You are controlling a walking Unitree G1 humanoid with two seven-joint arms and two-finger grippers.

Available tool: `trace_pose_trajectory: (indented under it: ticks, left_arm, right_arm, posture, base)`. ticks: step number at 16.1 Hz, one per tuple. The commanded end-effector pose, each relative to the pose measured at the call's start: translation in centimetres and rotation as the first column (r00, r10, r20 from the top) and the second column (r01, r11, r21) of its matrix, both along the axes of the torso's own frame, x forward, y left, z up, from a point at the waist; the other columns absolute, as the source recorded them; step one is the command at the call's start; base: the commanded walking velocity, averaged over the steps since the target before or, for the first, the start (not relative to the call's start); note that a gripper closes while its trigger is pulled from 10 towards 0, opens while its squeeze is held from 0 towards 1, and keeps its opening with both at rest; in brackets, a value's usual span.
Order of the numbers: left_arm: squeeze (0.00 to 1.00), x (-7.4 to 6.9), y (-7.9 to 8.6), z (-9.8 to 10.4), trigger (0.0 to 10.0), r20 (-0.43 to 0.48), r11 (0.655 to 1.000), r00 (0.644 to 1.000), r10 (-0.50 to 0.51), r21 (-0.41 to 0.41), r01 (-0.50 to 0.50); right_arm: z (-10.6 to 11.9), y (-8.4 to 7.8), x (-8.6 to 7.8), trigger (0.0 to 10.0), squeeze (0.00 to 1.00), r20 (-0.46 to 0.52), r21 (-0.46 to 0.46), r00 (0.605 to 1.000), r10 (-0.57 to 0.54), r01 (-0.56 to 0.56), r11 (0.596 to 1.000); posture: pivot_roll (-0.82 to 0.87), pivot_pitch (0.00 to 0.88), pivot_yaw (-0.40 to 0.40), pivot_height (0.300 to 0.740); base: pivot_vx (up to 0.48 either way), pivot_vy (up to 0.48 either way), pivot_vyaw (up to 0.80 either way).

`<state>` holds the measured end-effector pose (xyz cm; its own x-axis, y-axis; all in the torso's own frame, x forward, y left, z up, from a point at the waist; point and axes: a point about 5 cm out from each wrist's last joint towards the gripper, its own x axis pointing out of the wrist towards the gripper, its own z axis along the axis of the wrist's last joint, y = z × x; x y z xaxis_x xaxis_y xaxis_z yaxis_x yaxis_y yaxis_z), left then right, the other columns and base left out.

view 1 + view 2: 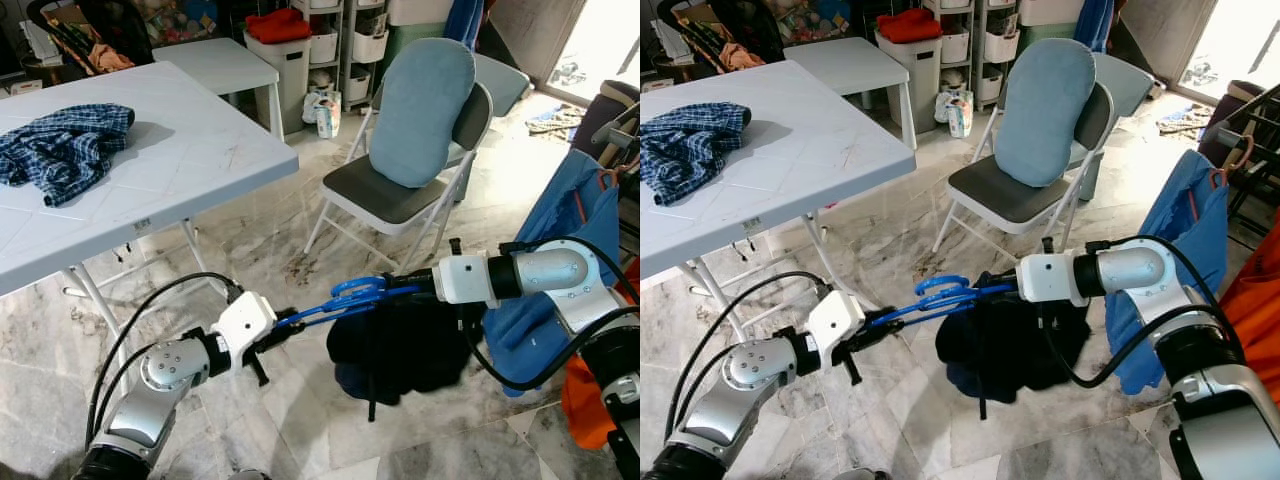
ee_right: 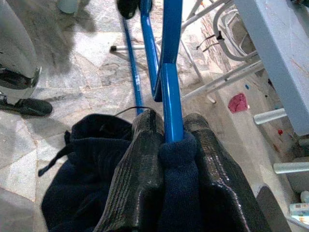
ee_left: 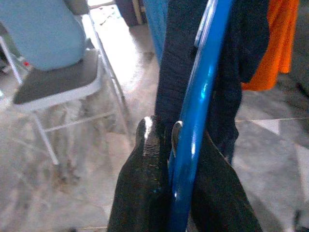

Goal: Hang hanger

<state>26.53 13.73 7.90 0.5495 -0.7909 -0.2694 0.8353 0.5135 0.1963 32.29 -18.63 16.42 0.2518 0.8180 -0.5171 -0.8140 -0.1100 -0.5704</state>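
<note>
Now the blue hanger [image 1: 345, 297] hangs low over the floor between both arms. The left gripper [image 1: 283, 327] pinches one end, the right gripper [image 1: 415, 289] pinches the other through the dark garment [image 1: 400, 345]. It looks stiff, light, probably slippery; the soft cloth will swing.

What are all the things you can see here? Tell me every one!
hanger: one, blue, held between both grippers above the floor
garment: one, dark navy, draped on the hanger
tables: two, white, on the robot's left
shirt: one, blue plaid, crumpled on the table
folding chair: one, grey seat, ahead of the robot
cushion: one, light blue, leaning on the chair back
blue clothes: hanging on the right
orange clothes: hanging at the far right
bin: one, white, red cloth on top
left gripper: shut on the hanger's end
right gripper: shut on hanger and garment
</note>
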Motion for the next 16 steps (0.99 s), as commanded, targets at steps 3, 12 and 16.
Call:
trace_pose_trajectory:
  ticks: [3, 12, 16]
  left_arm:
    - [0.00, 0.0, -1.2, 1.2, 0.0, -0.007, 0.996, 0.999, -0.051, -0.076, 0.050]
    - [0.00, 0.7, -1.2, 1.3, 0.0, 0.011, 0.996, 1.000, -0.005, -0.092, 0.006]
    - [0.00, 0.5, -0.8, 0.9, 0.0, 0.010, 0.994, 0.999, 0.043, -0.103, -0.042]
  right_arm:
    - [1.5, 0.9, 0.4, 10.0, 0.00, 0.095, 0.037, 0.995, 0.021, -0.025, 0.999]
    - [1.3, 0.7, 1.3, 10.0, 1.00, 0.005, 0.049, 0.998, -0.059, 0.059, 0.997]
    - [1.3, 1.4, 1.8, 10.0, 1.00, 0.043, 0.036, 0.997, -0.063, 0.061, 0.997]
  posture:
    - [-0.07, 0.000, -0.015, 0.740]
    - [-0.08, 0.000, -0.024, 0.740]
    - [-0.07, 0.000, -0.031, 0.740]
  base:
    - [0.000, 0.000, 0.00]
    - [0.000, 0.000, 0.00]
    - [0.000, 0.000, 0.00]
